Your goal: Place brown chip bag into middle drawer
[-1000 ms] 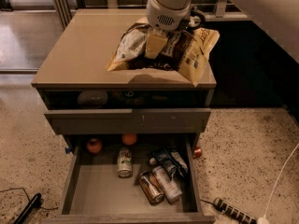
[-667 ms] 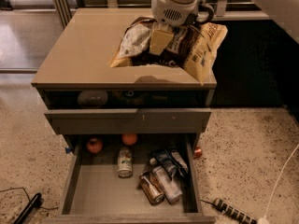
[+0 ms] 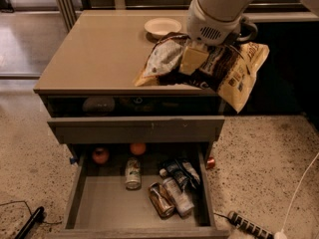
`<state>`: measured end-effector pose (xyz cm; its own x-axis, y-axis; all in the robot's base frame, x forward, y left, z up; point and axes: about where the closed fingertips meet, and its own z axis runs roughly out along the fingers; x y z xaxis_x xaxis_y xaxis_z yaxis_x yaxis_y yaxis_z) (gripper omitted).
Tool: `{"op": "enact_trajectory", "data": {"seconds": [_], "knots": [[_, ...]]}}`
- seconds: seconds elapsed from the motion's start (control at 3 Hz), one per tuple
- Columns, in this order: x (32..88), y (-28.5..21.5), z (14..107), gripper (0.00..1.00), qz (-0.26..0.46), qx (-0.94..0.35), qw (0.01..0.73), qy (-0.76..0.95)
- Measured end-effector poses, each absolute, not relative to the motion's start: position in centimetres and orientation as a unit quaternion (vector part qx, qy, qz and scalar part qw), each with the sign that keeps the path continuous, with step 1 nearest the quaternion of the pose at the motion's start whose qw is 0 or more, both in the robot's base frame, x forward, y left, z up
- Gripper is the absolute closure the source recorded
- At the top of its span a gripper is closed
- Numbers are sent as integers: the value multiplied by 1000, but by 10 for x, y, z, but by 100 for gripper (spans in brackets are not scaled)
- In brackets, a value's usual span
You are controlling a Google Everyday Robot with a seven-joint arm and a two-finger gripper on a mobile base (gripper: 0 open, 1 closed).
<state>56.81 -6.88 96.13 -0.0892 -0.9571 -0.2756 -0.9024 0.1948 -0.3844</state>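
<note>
The brown chip bag (image 3: 227,71) is crinkly, dark brown with cream-tan ends and a white label panel. It hangs above the front right part of the cabinet top, with its right end past the cabinet's edge. My gripper (image 3: 193,58) comes down from the upper right and is shut on the bag's middle. The middle drawer (image 3: 107,203) is pulled wide open below, near the floor. It holds cans, packets and two round fruits at its back and right side; its front left floor is bare.
A white bowl (image 3: 163,26) sits at the back of the taupe cabinet top (image 3: 94,54). The drawer above is ajar, with a dark round object (image 3: 98,105) inside. A power strip (image 3: 248,225) and cables lie on the speckled floor.
My gripper has carried the bag forward, toward the cabinet's front right edge. The bag now hangs free of the top, and the white bowl has come into view.
</note>
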Motion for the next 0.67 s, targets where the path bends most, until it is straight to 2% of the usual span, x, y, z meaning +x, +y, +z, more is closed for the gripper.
{"op": "enact_trajectory", "data": {"seconds": [0.33,0.67], "knots": [[532,-100,931,100,-43,-611,219,760],[531,-100,931,100,-43,-610,218,760]]}}
